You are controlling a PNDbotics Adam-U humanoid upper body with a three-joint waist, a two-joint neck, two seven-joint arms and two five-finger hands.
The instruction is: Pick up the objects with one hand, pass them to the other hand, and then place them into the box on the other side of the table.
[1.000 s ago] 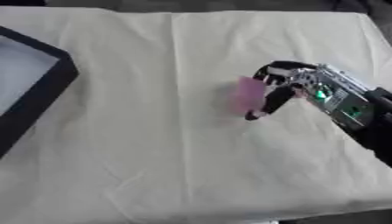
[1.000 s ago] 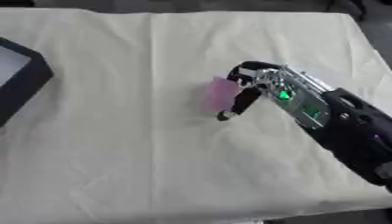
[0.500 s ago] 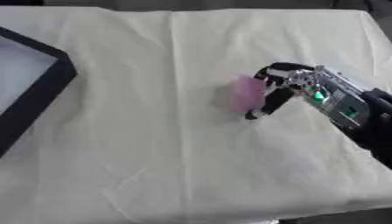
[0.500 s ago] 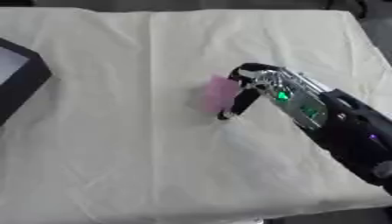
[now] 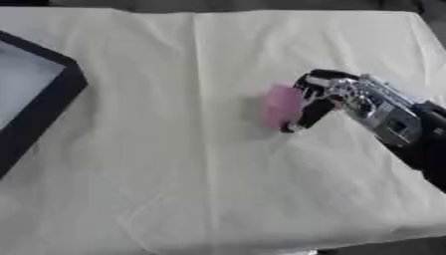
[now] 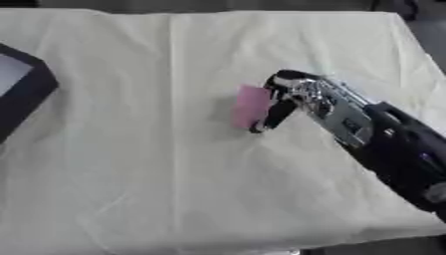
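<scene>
A: The small pink soft-looking block [image 5: 281, 105] sits right of centre on the counter covered in cream cloth [image 5: 174, 164]. Has it moved over the last second?

B: Barely, if at all. It's in the same patch of cloth and hasn't lifted that I can see. Its shadow falls just to its left.

A: And the right hand [image 5: 324, 94]?

B: It comes in from the right edge, black and silver. Its fingers are curled over the block's right side, with one dark fingertip [image 5: 291, 127] down at the block's lower right corner. The fingers have been closing in on the block over the last second. I'd call it closed round the block, but I can't see the far side of the contact.

A: So the grasp is settling and there's no pick yet?

B: That's my read. The first step is still in progress, and the lift, handover and drop all remain.

A: Left hand?

B: It isn't in either view, so nothing is waiting to receive.

A: The box?

B: The black-rimmed shallow box with a pale floor [image 5: 52, 104] is at the left edge, well apart from the block. It has the same placement as before, and nothing is visible in the part that shows.
</scene>
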